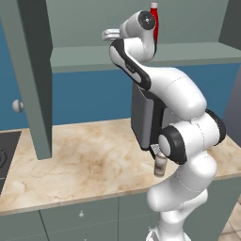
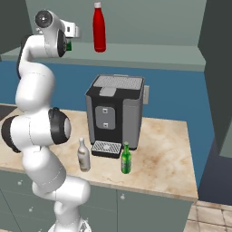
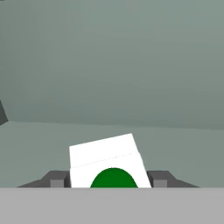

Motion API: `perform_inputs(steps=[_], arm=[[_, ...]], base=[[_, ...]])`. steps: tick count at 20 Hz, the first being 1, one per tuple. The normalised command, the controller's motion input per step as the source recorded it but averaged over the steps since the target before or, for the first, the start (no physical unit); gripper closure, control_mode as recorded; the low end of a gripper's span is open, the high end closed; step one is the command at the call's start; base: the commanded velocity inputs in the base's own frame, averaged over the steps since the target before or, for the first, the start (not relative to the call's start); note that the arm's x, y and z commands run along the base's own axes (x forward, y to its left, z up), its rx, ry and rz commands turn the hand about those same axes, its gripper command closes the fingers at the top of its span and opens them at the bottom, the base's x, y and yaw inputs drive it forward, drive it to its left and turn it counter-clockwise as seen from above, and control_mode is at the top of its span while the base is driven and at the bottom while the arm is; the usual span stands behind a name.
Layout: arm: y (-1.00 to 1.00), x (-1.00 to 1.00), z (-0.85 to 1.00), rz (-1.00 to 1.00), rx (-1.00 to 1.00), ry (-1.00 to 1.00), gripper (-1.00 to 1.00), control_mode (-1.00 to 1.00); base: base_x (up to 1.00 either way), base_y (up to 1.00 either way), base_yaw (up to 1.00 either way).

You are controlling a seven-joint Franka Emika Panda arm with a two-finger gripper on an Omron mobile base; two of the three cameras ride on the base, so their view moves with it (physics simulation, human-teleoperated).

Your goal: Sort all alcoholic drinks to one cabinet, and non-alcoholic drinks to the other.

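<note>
The green-and-white carton (image 3: 107,164) sits at the bottom centre of the hand view, wedged between the two dark fingertips (image 3: 56,179) of the hand (image 3: 107,181), which is closed on its sides. Behind it are the grey-green floor and back wall of the cabinet (image 3: 131,78). In the right base view a sliver of the carton's green shows at the upper left, just beside the white wrist, over the cabinet's floor (image 2: 149,54). The red bottle (image 2: 99,27) with its white cap stands upright on that same floor, near top centre. Lower down, on the marble desk (image 2: 167,154), the pale grey-beige bottle (image 2: 83,155) and the slim green glass bottle (image 2: 126,158) stand apart, both in front of the dark coffee machine (image 2: 115,111).
</note>
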Motion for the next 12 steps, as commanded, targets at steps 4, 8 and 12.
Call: perform_inputs(steps=[4, 8, 12], arm=[[0.12, 0.15, -0.30, 0.00, 0.00, -0.03, 1.00, -1.00], [0.10, 0.17, -0.29, 0.00, 0.00, -0.01, -1.00, -1.00], [0.04, 0.19, -0.24, 0.00, 0.00, -0.02, -1.00, -1.00]], base=[[0.00, 0.00, 0.00], [0.00, 0.00, 0.00], [0.00, 0.00, 0.00]])
